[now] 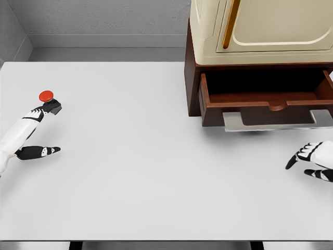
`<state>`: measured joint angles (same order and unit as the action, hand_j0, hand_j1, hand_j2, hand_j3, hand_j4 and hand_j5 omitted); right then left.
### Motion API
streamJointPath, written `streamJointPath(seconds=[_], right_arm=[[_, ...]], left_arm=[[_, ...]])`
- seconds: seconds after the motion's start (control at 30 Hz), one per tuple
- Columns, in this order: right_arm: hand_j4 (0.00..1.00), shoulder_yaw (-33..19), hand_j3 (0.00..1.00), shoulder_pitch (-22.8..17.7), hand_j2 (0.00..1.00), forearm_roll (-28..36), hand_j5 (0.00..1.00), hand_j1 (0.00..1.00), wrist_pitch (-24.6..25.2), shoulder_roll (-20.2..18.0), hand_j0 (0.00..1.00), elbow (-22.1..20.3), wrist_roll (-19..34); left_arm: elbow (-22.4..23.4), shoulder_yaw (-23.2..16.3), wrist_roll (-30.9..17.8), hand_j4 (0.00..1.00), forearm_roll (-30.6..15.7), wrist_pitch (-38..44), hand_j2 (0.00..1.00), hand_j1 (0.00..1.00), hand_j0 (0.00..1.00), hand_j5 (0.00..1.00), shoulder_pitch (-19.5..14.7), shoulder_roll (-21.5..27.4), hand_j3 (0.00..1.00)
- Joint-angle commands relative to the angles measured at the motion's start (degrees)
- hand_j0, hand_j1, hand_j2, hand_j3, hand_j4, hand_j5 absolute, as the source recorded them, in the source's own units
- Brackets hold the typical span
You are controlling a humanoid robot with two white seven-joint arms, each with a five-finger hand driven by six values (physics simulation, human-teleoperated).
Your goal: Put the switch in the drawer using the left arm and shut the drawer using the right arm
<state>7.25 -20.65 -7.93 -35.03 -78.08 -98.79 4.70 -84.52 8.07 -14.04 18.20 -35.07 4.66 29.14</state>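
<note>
Switch (pixel 49 100), red button up, sits far left on the white table (pixel 130 172), the left hand (pixel 32 136) touching it, fingers spread, nothing gripped. Drawer (pixel 265 101) hangs open under the cream cabinet (pixel 260 28). Right hand (pixel 314 159) rests loose nearby.

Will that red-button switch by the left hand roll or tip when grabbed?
The switch probably won't roll: its dark base looks blocky. The raised red cap may make it tip if nudged high. It looks rigid and likely light, given how small it is beside the left hand.
</note>
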Motion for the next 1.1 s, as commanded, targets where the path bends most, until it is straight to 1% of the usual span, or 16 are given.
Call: streamJointPath(seconds=[0.0, 0.17, 0.2, 0.23, 0.3, 0.43, 0.5, 0.57, 0.63, 0.7, 0.73, 0.77, 0.83, 0.87, 1.0, 1.07], right_arm=[[0.59, -0.04, 0.59, 0.0, 0.59, 0.29, 0.59, 0.59, 0.03, -0.14, 0.59, -0.61, -0.04], [0.6, -0.13, 0.6, 0.0, 0.6, 0.29, 0.6, 0.6, 0.03, -0.31, 0.6, -0.44, 0.14], [0.6, -0.21, 0.6, 0.0, 0.6, 0.29, 0.6, 0.6, 0.03, -0.31, 0.6, -0.18, 0.05], [0.61, -0.21, 0.61, 0.0, 0.61, 0.29, 0.61, 0.61, 0.03, -0.31, 0.61, -0.09, -0.04], [0.6, -0.3, 0.6, 0.0, 0.6, 0.37, 0.6, 0.6, 0.03, -0.4, 0.6, -0.09, -0.04], [0.6, -0.21, 0.6, 0.0, 0.6, 0.29, 0.6, 0.6, 0.03, -1.19, 0.6, -0.09, -0.04], [0.6, -0.21, 0.6, 0.0, 0.6, 0.29, 0.6, 0.6, 0.03, -1.19, 0.6, 0.0, -0.04], [0.6, -0.21, 0.6, 0.0, 0.6, 0.37, 0.6, 0.6, 0.03, -1.19, 0.6, -0.09, -0.04], [0.6, -0.21, 0.6, 0.0, 0.6, 0.37, 0.6, 0.6, 0.03, -1.19, 0.6, -0.26, -0.04], [0.6, -0.21, 0.6, 0.0, 0.6, 0.37, 0.6, 0.6, 0.03, -1.19, 0.6, -0.26, -0.04], [0.6, -0.21, 0.6, 0.0, 0.6, 0.37, 0.6, 0.6, 0.03, -1.19, 0.6, -0.26, -0.04], [0.6, -0.21, 0.6, 0.0, 0.6, 0.37, 0.6, 0.6, 0.03, -1.19, 0.6, -0.26, -0.04], [0.6, -0.21, 0.6, 0.0, 0.6, 0.37, 0.6, 0.6, 0.03, -1.19, 0.6, -0.26, -0.04], [0.6, -0.21, 0.6, 0.0, 0.6, 0.37, 0.6, 0.6, 0.03, -1.19, 0.6, -0.26, -0.04], [0.6, -0.21, 0.6, 0.0, 0.6, 0.29, 0.6, 0.6, 0.03, -1.19, 0.6, -0.35, -0.04], [0.6, -0.21, 0.6, 0.0, 0.6, 0.29, 0.6, 0.6, 0.03, -1.19, 0.6, -0.35, -0.04]], left_arm=[[-0.03, 0.01, 0.06, 1.0, -0.45, 0.07, 1.0, 1.0, 1.0, 1.0, 0.0, 0.04, 1.0], [-0.21, 0.36, 0.68, 1.0, -1.42, 0.07, 1.0, 1.0, 1.0, 1.0, 0.0, -0.66, 1.0], [-0.3, 0.28, 0.77, 1.0, -3.34, 0.07, 1.0, 1.0, 1.0, 1.0, 0.0, -0.48, 1.0], [-0.56, -0.08, 0.68, 1.0, -8.18, 0.07, 1.0, 1.0, 1.0, 1.0, 0.53, 0.04, 1.0], [-0.56, -0.16, 0.68, 1.0, -13.89, 0.07, 1.0, 1.0, 1.0, 1.0, 0.53, 0.75, 1.0], [-0.74, -0.87, 0.59, 1.0, -19.43, 0.07, 1.0, 1.0, 1.0, 1.0, -0.26, 4.26, 1.0], [-0.65, -2.8, 0.24, 1.0, -20.49, 0.07, 1.0, 1.0, 1.0, 1.0, -3.25, 4.26, 1.0], [-0.3, -6.66, 0.06, 1.0, -20.4, 0.07, 1.0, 1.0, 1.0, 1.0, -7.38, 4.26, 1.0], [-0.3, -8.42, 0.06, 1.0, -20.66, 0.07, 1.0, 1.0, 1.0, 1.0, -9.58, 4.0, 1.0], [-0.3, -10.88, -0.02, 1.0, -22.68, 0.07, 1.0, 1.0, 1.0, 1.0, -11.42, 3.91, 1.0], [-0.12, -11.41, -0.64, 1.0, -23.04, 0.07, 1.0, 1.0, 1.0, 1.0, -11.95, 3.91, 1.0], [0.05, -11.41, -1.6, 1.0, -23.13, 2.89, 1.0, 1.0, 1.0, 1.0, -12.66, 3.65, 1.0], [2.07, -11.5, -3.89, 1.0, -28.39, 6.06, 1.0, 1.0, 1.0, 1.0, -13.45, 3.56, 1.0], [2.43, -11.41, -4.94, 1.0, -29.81, 7.9, 1.0, 1.0, 1.0, 1.0, -13.62, 3.56, 1.0], [5.24, -11.41, -5.03, 1.0, -33.23, 13.53, 1.0, 1.0, 1.0, 1.0, -14.94, 3.56, 1.0], [7.26, -11.24, -5.03, 1.0, -33.5, 14.85, 1.0, 1.0, 1.0, 1.0, -16.17, 3.56, 1.0]])
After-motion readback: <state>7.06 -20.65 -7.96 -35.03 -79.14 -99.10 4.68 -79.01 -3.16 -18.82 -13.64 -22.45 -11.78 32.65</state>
